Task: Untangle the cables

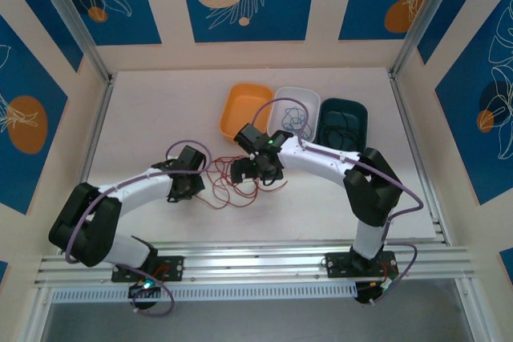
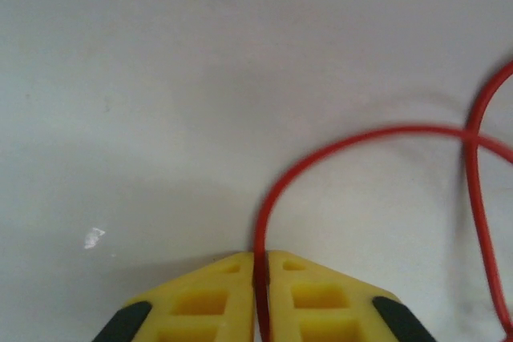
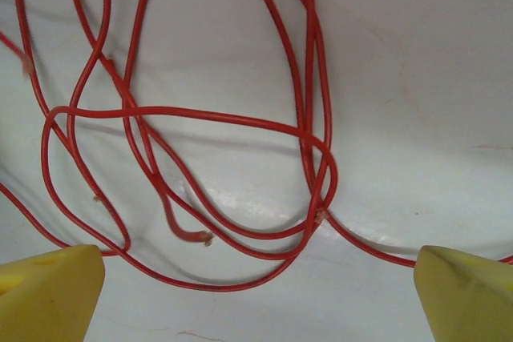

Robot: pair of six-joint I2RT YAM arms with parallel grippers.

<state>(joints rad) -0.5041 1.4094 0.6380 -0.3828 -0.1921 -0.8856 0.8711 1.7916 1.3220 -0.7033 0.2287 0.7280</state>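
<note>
Red cable [image 2: 361, 135] is clamped in the closed left gripper [image 2: 260, 260]; its tangled loops lie on the white table [image 1: 144, 118] beneath the right gripper [image 3: 256, 278], spread wide and empty; farther back stand an orange bin [image 1: 228, 110], a white bin [image 1: 298, 92] and a dark green bin [image 1: 343, 102].

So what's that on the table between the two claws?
Loose loops of red cable, seen from the top camera. The left gripper is shut on one strand; the right gripper hangs open over the loops.
</note>
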